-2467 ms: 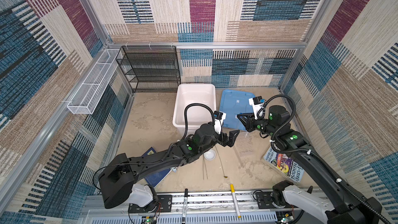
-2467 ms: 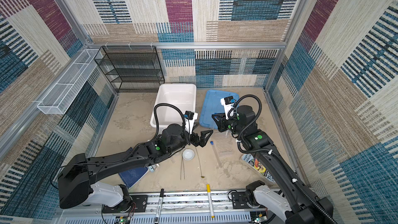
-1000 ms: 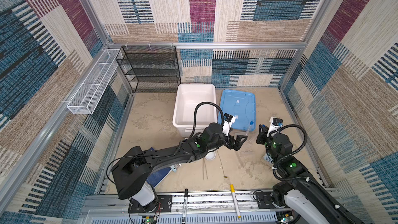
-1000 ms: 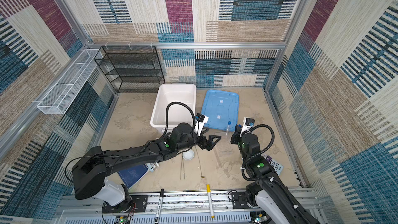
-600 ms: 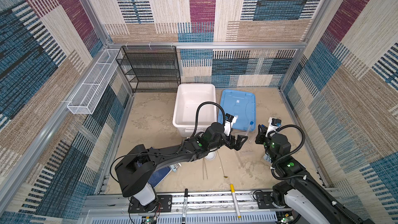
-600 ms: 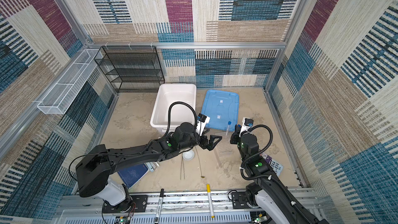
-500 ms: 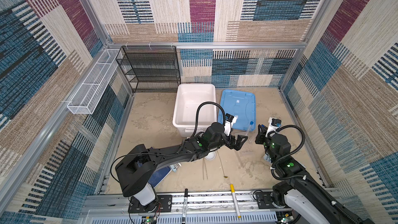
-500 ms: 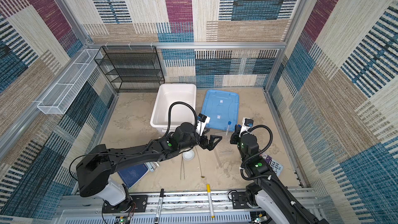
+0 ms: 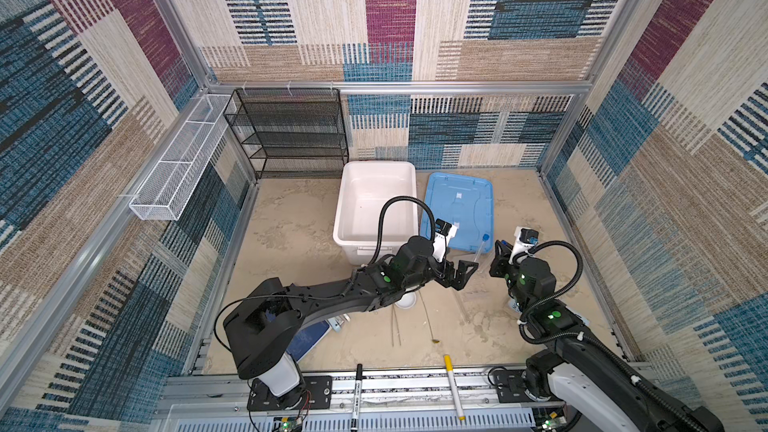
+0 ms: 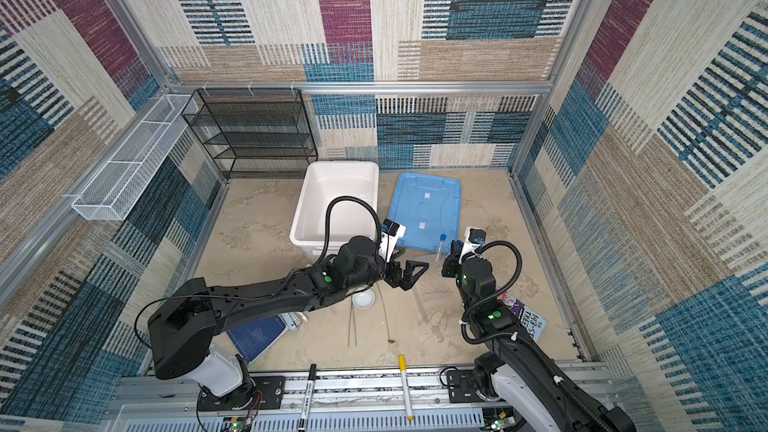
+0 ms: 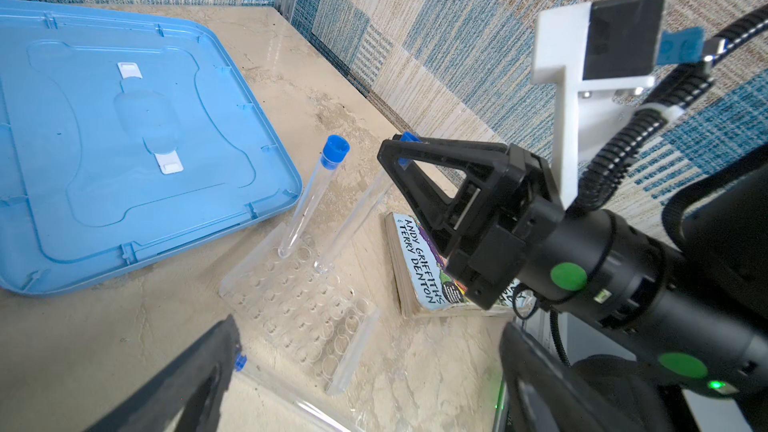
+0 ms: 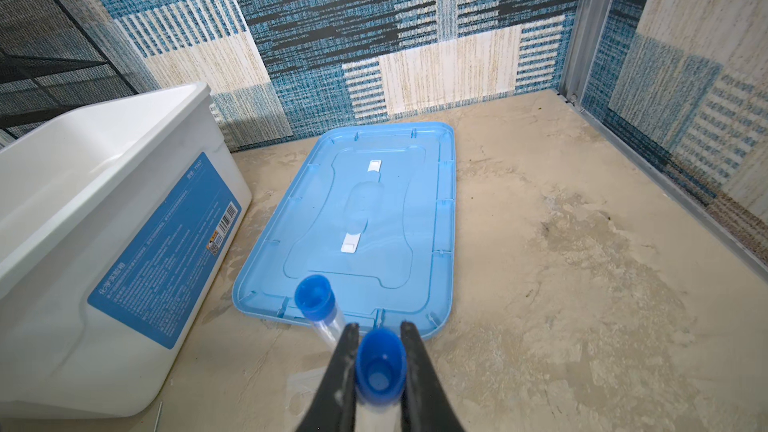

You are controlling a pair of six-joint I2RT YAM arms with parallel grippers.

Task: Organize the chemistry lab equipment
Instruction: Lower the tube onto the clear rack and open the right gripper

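In the right wrist view the held test tube (image 12: 380,371) shows little beyond its cap; its body runs off the bottom edge between the fingers (image 12: 340,367) of the right gripper (image 12: 376,326). The second test tube (image 12: 316,299) shows its cap higher up, its body running down behind one finger. In the left wrist view a lying test tube (image 11: 291,398) is cut by the bottom edge, its cap half behind a blurred finger (image 11: 183,384) of the left gripper (image 9: 464,275). In both top views the left arm (image 9: 332,297) half covers the small white dish (image 9: 407,303) (image 10: 364,300)

3 test tubes (image 11: 311,201) (image 11: 353,222) (image 11: 291,396), 1 rack (image 11: 299,305), 2 mkrs (image 9: 357,392) (image 9: 454,388), 1 bin (image 9: 365,201), 1 lid (image 9: 457,209)
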